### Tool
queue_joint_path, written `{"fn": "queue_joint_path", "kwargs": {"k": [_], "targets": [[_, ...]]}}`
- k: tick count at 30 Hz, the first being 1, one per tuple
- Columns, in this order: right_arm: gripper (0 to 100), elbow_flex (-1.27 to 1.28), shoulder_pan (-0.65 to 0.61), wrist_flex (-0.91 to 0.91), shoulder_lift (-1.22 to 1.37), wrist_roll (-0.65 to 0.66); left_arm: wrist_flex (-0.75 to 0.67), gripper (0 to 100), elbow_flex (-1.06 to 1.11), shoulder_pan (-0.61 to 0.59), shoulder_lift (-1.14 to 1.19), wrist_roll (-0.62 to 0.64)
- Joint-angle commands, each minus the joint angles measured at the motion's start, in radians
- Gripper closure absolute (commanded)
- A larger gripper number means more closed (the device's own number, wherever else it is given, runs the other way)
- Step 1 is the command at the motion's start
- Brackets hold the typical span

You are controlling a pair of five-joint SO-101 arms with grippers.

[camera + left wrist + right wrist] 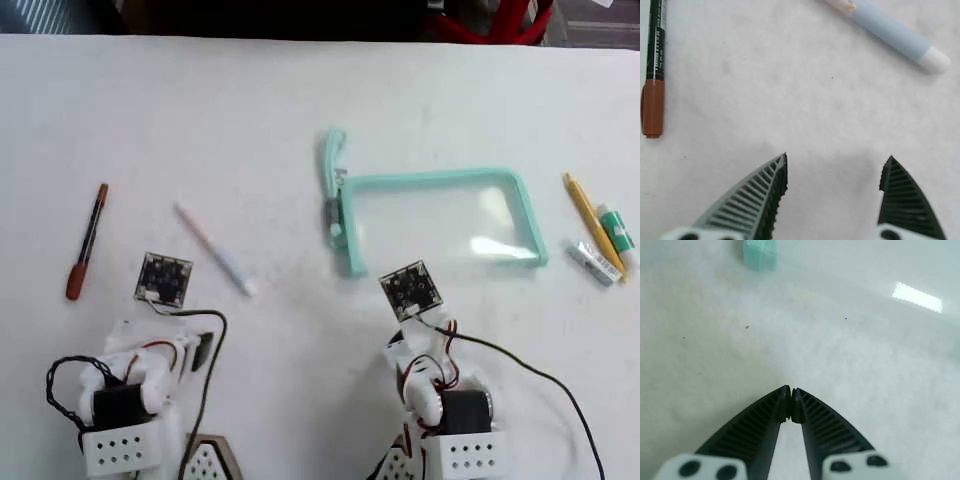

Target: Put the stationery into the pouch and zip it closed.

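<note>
Nothing is in the pouch [440, 218] yet, so the step in hand looks like the first pick. The left end effector [836, 161] hangs over bare counter [300, 90] with its jaws spread wide. On the high view the blue-and-white pen [215, 248] lies at about 2 o'clock from that arm, and the brown marker [88, 240] at about 10 o'clock.

The pen is nearer the pouch and makes the sensible first target. It lies slantwise, so the wrist should turn until the jaws cross the barrel squarely at mid-length. Then it should drop low enough to close on the pen and not skid it.

The right end effector [790, 390] has its jaws pressed together, just at the pouch's 6 o'clock edge. From there it could steady the teal rim. Whether the zip stands open I cannot tell.

A broad open lane of counter runs between the pen and the pouch's 9 o'clock end. The yellow pencil [592, 220], green stick [615, 228] and small white stick [594, 262] crowd the 3 o'clock side, the right arm's reach.
</note>
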Motion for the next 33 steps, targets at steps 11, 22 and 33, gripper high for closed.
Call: {"fn": "queue_joint_path", "kwargs": {"k": [11, 22, 33], "targets": [[98.1, 0.009, 0.002, 0.001, -0.005, 0.006, -0.011, 70, -0.003, 0.035, -0.002, 0.012], [98.1, 0.009, -0.002, 0.001, -0.005, 0.008, -0.011, 70, -0.003, 0.099, -0.004, 0.005], [98.1, 0.009, -0.045, 0.001, -0.005, 0.008, -0.002, 70, -0.334, 0.148, -0.004, 0.025]]}}
